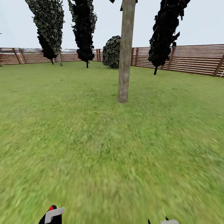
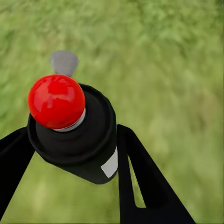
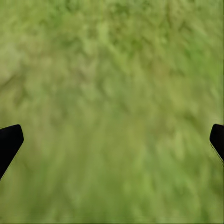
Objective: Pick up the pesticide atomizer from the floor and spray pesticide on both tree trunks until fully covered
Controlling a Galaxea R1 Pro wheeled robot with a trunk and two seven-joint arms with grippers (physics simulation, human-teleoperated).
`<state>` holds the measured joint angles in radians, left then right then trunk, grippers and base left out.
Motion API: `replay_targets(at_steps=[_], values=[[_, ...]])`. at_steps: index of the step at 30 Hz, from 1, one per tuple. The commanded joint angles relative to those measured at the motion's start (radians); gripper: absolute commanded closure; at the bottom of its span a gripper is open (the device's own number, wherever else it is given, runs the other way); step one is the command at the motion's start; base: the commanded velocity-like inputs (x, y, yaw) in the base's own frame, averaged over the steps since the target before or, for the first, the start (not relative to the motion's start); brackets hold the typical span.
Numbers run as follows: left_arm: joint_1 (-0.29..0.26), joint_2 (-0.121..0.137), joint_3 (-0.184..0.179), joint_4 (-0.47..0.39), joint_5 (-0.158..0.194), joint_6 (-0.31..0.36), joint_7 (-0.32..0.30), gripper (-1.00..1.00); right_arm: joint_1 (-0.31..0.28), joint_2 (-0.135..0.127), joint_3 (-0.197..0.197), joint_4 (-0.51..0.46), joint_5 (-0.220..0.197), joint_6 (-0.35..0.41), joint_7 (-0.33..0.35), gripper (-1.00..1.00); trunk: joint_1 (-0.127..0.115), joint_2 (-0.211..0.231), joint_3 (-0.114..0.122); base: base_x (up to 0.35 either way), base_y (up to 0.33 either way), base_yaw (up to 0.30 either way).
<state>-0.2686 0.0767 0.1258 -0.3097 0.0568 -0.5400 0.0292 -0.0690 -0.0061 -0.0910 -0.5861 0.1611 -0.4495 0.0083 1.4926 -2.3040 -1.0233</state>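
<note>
Atomizer [image 2: 74, 135] black-bodied, red-capped, grey nozzle, wedged between the left gripper [image 2: 70, 154] fingers, clenched on it, low at the near left above the lawn [image 1: 93, 149] | right gripper [image 3: 112, 137] fingertips spread wide, nothing between them | tree trunk [image 1: 125, 53] upright ahead, well apart | slat fence [image 1: 193, 59] far behind.

The scene is lit evenly under a pale, overcast sky [image 1: 202, 21], and no cast shadows are seen on the grass [image 1: 93, 149]. The lawn is smeared and soft in all views, most heavily near the lower edge. A small highlight is caught on the red cap [image 2: 56, 101].
</note>
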Motion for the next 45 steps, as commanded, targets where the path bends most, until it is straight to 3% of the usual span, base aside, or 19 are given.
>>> replay_targets(at_steps=[1, 45], values=[[-0.001, 0.0, 0.0, 0.0, 0.0, 0.0, 0.0, 1.0, 0.0, 0.0, 0.0, 0.0, 0.0, 0.0, 0.0, -1.0, 0.0, 0.0, 0.0, 0.34, 0.0, 0.0], [0.0, 0.0, 0.0, 0.0, 0.0, 0.0, 0.0, 1.0, 0.0, 0.002, 0.0, -0.002, -0.002, 0.0, -0.001, -1.0, 0.0, 0.0, 0.0, 0.34, 0.0, 0.0]])
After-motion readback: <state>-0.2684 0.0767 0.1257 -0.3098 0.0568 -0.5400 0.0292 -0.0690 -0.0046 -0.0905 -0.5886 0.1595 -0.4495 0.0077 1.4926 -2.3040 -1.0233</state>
